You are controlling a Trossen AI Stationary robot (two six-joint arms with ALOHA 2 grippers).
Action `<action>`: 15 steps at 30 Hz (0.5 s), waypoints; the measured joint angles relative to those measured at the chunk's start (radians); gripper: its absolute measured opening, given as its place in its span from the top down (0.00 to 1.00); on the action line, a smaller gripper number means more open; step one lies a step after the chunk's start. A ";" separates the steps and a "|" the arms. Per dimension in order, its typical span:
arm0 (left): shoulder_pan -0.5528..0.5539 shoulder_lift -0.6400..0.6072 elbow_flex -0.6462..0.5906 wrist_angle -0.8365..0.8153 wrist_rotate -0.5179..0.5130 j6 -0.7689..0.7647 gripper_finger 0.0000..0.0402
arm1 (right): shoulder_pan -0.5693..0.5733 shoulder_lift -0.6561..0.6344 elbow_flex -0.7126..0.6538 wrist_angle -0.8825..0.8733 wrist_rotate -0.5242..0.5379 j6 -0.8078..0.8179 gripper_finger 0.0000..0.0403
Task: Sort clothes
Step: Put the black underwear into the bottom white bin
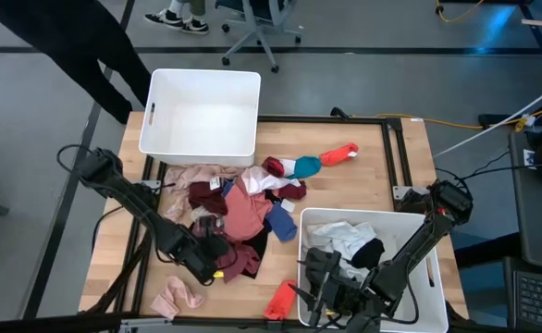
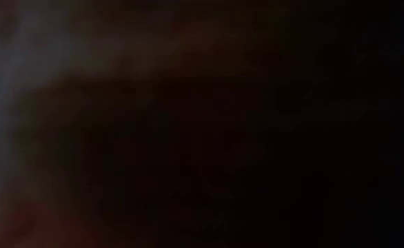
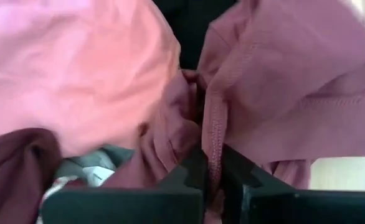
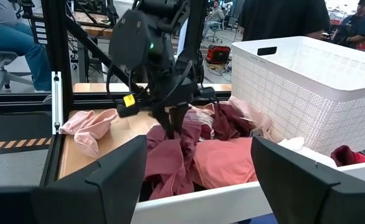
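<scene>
A pile of small clothes (image 1: 243, 208), pink, maroon, red and blue, lies on the wooden table's middle. My left gripper (image 1: 217, 252) stands at the pile's near side, shut on a dusty-rose garment (image 4: 170, 158). My right gripper (image 1: 313, 289) is open and empty at the near left corner of the white bin (image 1: 419, 231), with its fingers spread wide in the right wrist view (image 4: 198, 186). White and black garments (image 1: 350, 242) lie in that bin. The low view is dark and shows nothing. My left gripper pinches a stitched hem edge (image 3: 212, 134) of the dusty-rose garment between its two fingers. The fingers (image 4: 173, 121) come from above, pointing down. The cloth bunches up around the fingertips and its lower part (image 4: 167, 171) lies on the pile and the table.
An empty white bin (image 1: 151, 111) stands at the far left of the table. A pink sock (image 1: 177, 298) and a red sock (image 1: 280, 301) lie near the front edge. A red and a teal sock (image 1: 331, 159) lie at the far middle. People stand beyond the table.
</scene>
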 joint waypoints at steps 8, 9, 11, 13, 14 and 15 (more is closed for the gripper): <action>-0.016 -0.124 0.216 -0.322 -0.358 -0.014 0.99 | 0.000 0.001 0.000 0.000 0.000 0.000 0.28; -0.015 -0.141 0.235 -0.359 -0.430 -0.014 0.99 | 0.000 0.002 0.000 0.001 0.000 0.000 0.28; -0.007 -0.177 0.256 -0.426 -0.549 -0.010 1.00 | 0.000 0.008 0.000 0.006 0.004 0.003 0.28; 0.010 -0.213 0.259 -0.492 -0.640 -0.006 0.99 | 0.000 0.009 0.000 0.006 0.003 0.003 0.28; 0.021 -0.232 0.259 -0.529 -0.667 -0.015 0.99 | 0.000 0.009 0.000 0.005 0.003 0.003 0.28; 0.036 -0.249 0.259 -0.570 -0.686 -0.037 1.00 | 0.000 0.009 0.000 0.005 0.001 0.006 0.28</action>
